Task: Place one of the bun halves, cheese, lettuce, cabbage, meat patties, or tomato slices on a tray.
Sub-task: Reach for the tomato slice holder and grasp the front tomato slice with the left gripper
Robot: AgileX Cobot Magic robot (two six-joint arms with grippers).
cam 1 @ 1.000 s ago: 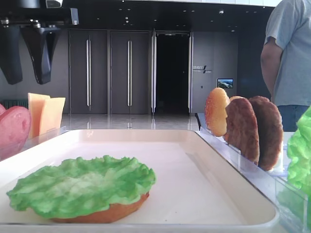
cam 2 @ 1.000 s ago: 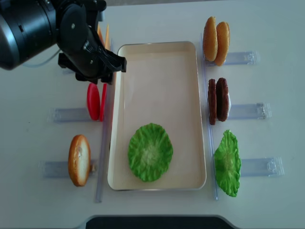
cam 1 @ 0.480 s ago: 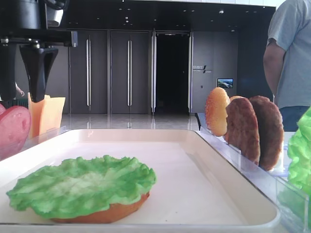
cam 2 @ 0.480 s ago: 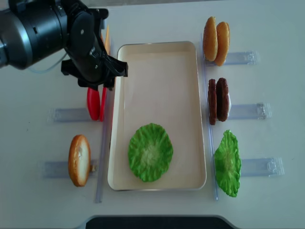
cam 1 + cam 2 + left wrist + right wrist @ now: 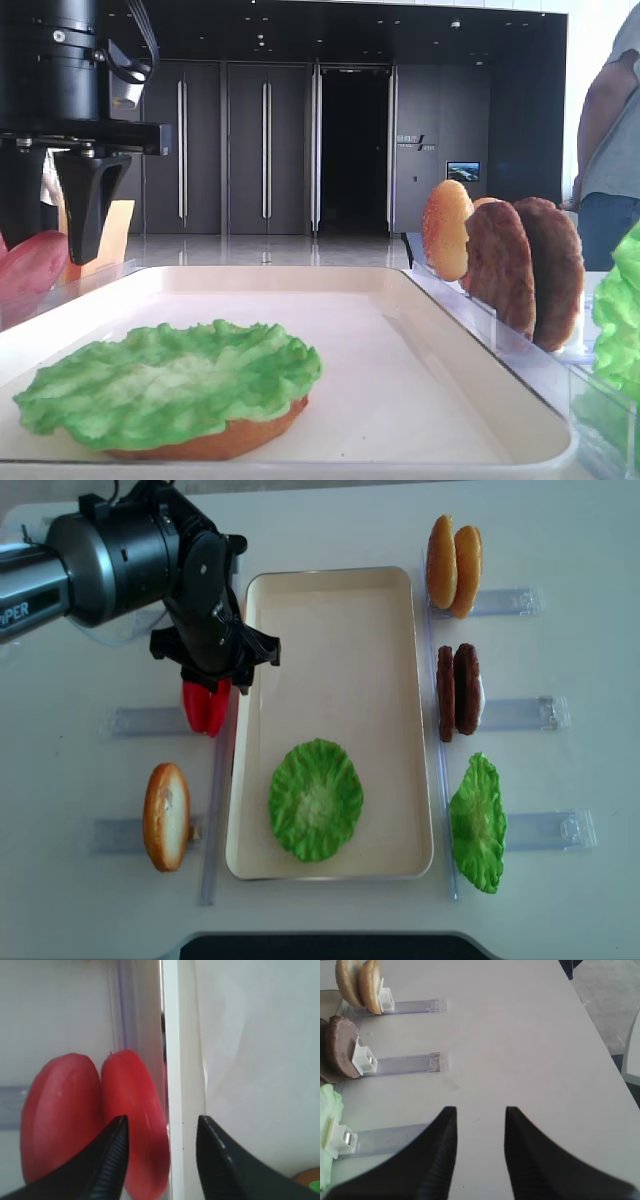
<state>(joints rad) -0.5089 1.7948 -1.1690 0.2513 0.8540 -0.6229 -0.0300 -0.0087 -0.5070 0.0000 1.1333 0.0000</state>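
The cream tray (image 5: 340,650) lies mid-table, and on it a lettuce (image 5: 315,798) leaf covers a bun half (image 5: 225,440). Two red tomato slices (image 5: 205,708) stand on edge in a clear rack just left of the tray. My left gripper (image 5: 212,685) hangs open right over them. In the left wrist view the right-hand tomato slice (image 5: 137,1125) and the tray rim (image 5: 170,1085) sit between the fingers of the left gripper (image 5: 161,1119), untouched. My right gripper (image 5: 479,1110) is open above bare table. Cheese (image 5: 112,232) shows behind a left finger.
Clear racks on the right hold two bun halves (image 5: 453,552), two meat patties (image 5: 457,690) and another lettuce leaf (image 5: 477,822). One more bun half (image 5: 166,815) stands in the near left rack. A person (image 5: 610,150) stands behind the table at the right.
My left gripper has come down over the tomato slices, staying open. The person at the right has shifted sideways.
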